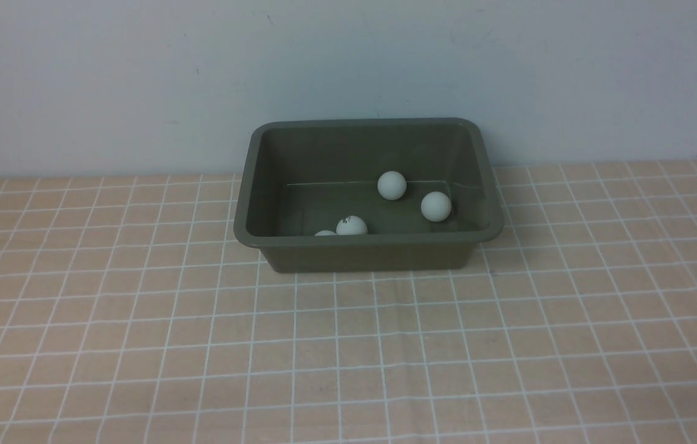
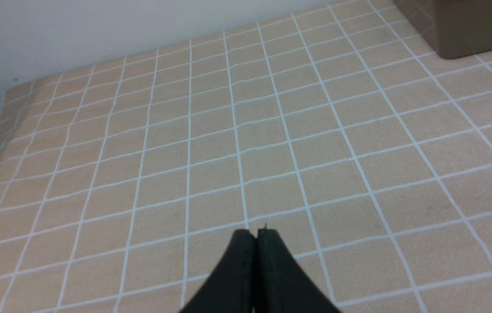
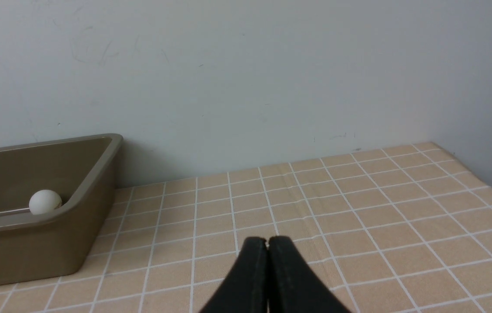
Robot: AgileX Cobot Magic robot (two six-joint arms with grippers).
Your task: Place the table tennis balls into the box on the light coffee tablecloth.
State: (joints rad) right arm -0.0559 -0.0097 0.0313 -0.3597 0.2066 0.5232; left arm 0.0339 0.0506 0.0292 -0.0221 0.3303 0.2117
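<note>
Four small white matte table tennis balls [image 1: 392,185] lie visible inside the dark olive-green rectangular plastic box [image 1: 368,253] on the far middle of the light peach-tan grid-printed tablecloth [image 1: 348,345], none shows outside, and my left gripper [image 2: 256,234] and right gripper [image 3: 267,242] are pressed together, empty, so I judge the task nearly or fully complete.

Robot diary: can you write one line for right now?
balls: four visible in box | cloth: no balls seen | left gripper: shut | right gripper: shut

Matt, seemingly plastic box [image 1: 366,254]
</note>
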